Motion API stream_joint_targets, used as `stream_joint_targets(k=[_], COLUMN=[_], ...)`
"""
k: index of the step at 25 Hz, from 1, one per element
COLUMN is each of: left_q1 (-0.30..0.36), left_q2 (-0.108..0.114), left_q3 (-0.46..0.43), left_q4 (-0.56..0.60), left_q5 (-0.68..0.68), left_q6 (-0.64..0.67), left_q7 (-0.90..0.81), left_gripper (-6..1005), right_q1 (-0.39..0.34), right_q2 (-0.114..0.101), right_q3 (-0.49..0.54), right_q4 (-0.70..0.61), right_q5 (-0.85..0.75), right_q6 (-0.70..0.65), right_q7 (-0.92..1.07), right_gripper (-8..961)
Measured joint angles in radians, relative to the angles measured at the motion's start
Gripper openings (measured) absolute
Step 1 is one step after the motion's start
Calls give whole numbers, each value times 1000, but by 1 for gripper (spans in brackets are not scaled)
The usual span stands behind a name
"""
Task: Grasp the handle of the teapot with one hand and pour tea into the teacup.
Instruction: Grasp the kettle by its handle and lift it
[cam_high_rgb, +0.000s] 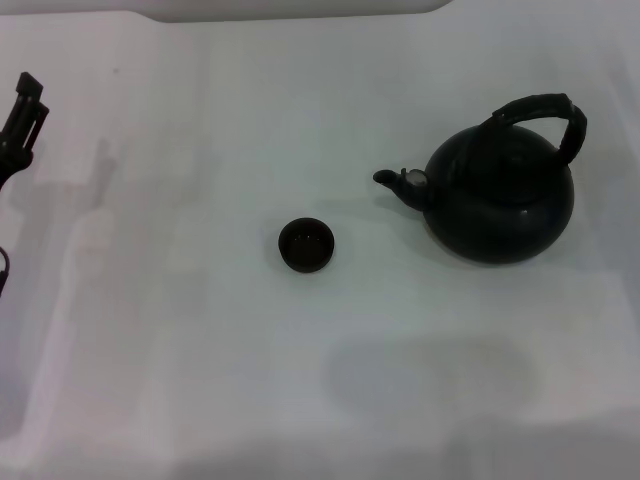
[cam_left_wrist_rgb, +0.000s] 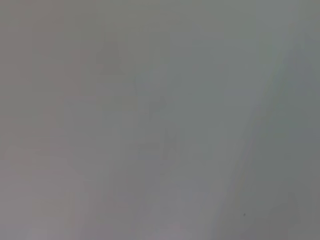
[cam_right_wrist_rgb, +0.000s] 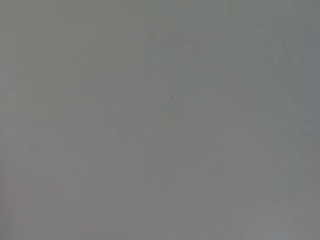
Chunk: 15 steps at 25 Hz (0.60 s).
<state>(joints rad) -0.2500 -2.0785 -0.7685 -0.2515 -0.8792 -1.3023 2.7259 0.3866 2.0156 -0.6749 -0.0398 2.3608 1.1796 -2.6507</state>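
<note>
In the head view a large round black teapot stands upright on the white table at the right, its short spout pointing left. Its thick ridged black handle arches over the lid. The tiny dark teacup stands upright near the middle, a little to the left of the spout and apart from it. My left gripper shows at the far left edge, well away from both. My right gripper is out of view. Both wrist views show only plain grey surface.
The white table runs across the whole head view. A pale raised edge lies along the back.
</note>
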Motion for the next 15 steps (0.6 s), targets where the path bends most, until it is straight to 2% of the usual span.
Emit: stream_joint_targets(k=[15], left_q1=[0], left_q2=[0], left_q3=[0], left_q4=[2], left_q5=[-22], left_q6=[0], left_q7=[0], left_gripper=[849], right_q1=[3], right_q2=[0], right_q3=[0], right_q4=[0], right_q5=[2], right_q6=[0], right_q7=[0], right_gripper=[737])
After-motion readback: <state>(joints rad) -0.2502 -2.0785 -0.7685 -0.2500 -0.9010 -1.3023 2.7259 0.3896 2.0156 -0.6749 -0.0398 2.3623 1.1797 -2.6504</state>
